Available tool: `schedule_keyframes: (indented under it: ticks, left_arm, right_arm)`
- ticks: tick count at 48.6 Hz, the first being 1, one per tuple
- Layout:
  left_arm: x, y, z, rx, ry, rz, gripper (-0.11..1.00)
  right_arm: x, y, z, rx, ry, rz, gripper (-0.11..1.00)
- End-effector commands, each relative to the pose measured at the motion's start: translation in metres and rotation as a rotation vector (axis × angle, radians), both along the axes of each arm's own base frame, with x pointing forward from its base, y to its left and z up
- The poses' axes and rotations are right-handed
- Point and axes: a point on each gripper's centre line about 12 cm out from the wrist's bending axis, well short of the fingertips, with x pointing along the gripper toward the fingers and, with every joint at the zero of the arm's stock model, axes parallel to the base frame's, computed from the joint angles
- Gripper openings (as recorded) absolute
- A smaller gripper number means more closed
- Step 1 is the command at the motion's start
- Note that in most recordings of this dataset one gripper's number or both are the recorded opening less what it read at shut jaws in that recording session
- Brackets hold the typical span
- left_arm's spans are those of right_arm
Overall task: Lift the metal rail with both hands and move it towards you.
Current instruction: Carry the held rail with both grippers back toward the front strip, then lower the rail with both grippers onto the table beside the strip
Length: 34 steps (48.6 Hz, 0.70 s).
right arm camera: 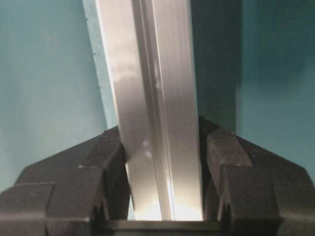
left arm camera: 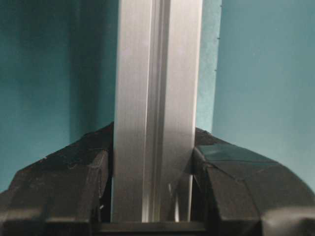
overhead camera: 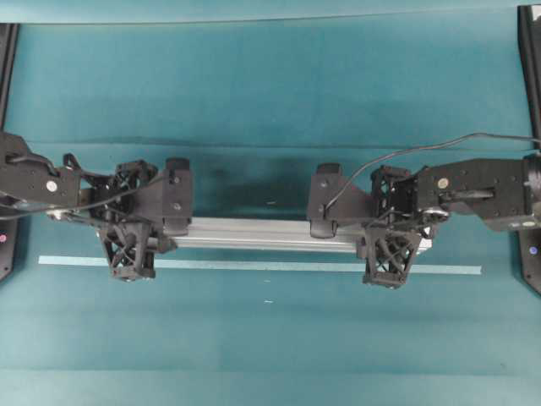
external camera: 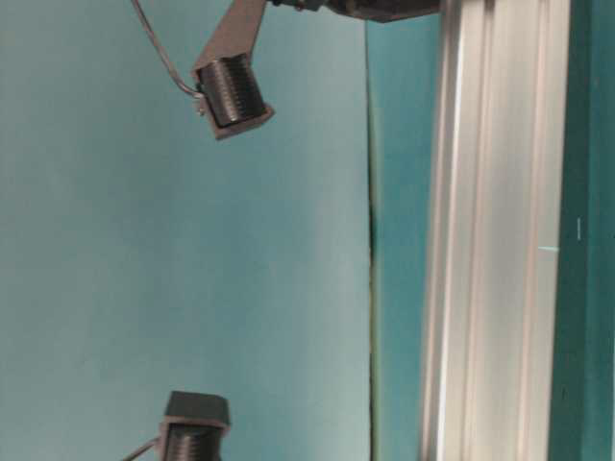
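The metal rail is a long silver grooved bar lying left to right across the middle of the teal table. My left gripper is shut on its left end, with one lattice finger on each side. My right gripper is shut on its right end in the same way. In the left wrist view the rail runs up between the black jaws of the gripper, which press its sides. In the right wrist view the rail sits between the jaws of the gripper. The rail also fills the right of the table-level view.
A thin pale tape strip lies just in front of the rail and parallel to it; it peeks out beside the rail in both wrist views. Black frame posts stand at the table's side edges. Two dark cylindrical camera units hang over the mat.
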Motion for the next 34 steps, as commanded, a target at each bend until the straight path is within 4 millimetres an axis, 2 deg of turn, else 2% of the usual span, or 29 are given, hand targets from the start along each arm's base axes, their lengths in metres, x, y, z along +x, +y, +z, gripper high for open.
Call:
schedule_keyframes:
  ticks: [1,13,34]
  left_arm:
    - [0.005,0.000,0.001,-0.026,-0.028,0.045,0.31]
    - [0.008,-0.005,-0.012,-0.039,-0.007,0.048,0.31]
    - [0.009,-0.006,-0.018,-0.042,-0.008,0.050,0.31]
  right_arm:
    - [0.003,0.006,0.000,0.014,-0.009,-0.006,0.40]
    - [0.003,0.013,-0.005,0.023,-0.001,0.001,0.40]
    - [0.004,0.014,-0.007,0.026,-0.004,0.000,0.40]
